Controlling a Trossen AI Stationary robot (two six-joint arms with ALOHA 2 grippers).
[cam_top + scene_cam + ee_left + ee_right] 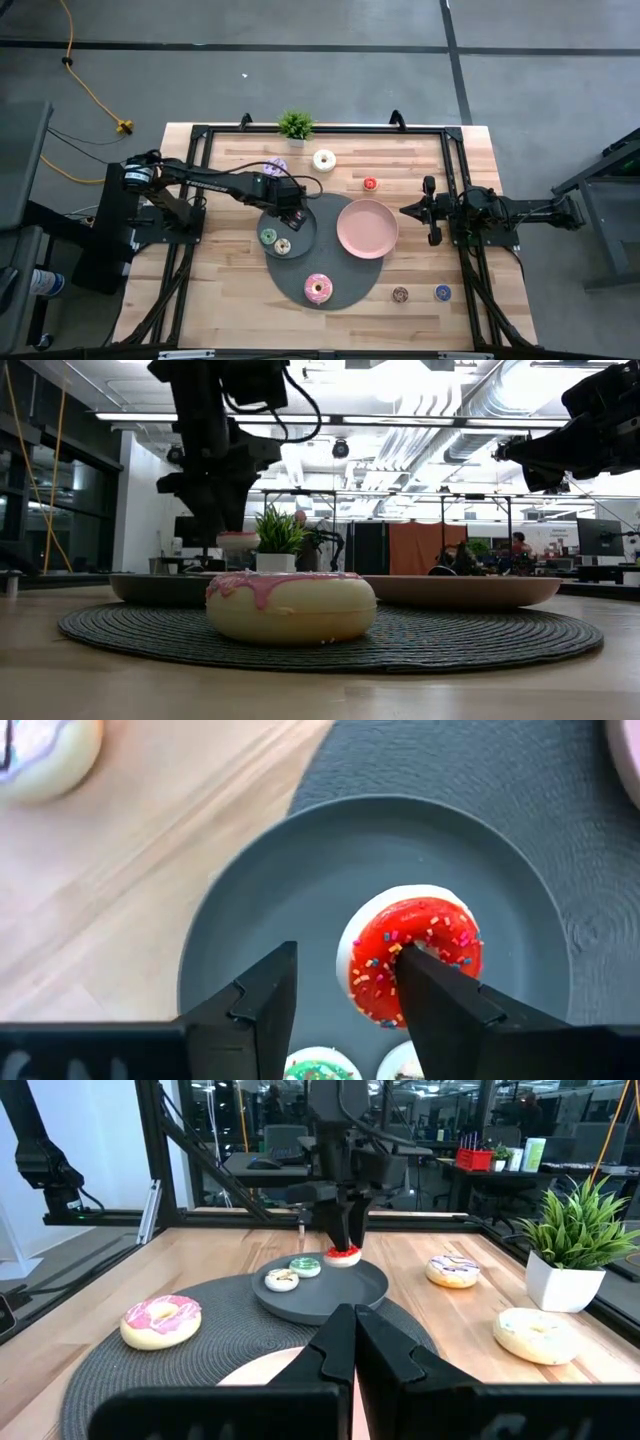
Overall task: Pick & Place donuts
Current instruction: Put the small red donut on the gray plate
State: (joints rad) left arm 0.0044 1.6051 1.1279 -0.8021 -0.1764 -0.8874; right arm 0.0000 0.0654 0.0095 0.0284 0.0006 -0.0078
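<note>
Now, what sits where around the grey plate:
Left gripper (345, 995): right over the grey plate (300, 235), fingers spread apart, the red donut caught on one finger tip.
Red donut (412, 953): hangs in the air above the grey plate, red icing with sprinkles.
Green donut (268, 236): on the grey plate, beside a small cream donut (283, 246).
Pink donut (318, 288): on the round dark mat (345, 285), just off the grey plate, near the front edge of the table.
Pink plate (366, 228): on the mat, right beside the grey plate.
Purple donut (277, 167): on the wood behind the grey plate, near the little plant (295, 125).
White donut (324, 159): next to the purple one.
Right gripper (407, 210): waits beyond the pink plate, fingers pressed together, holding nothing.
</note>
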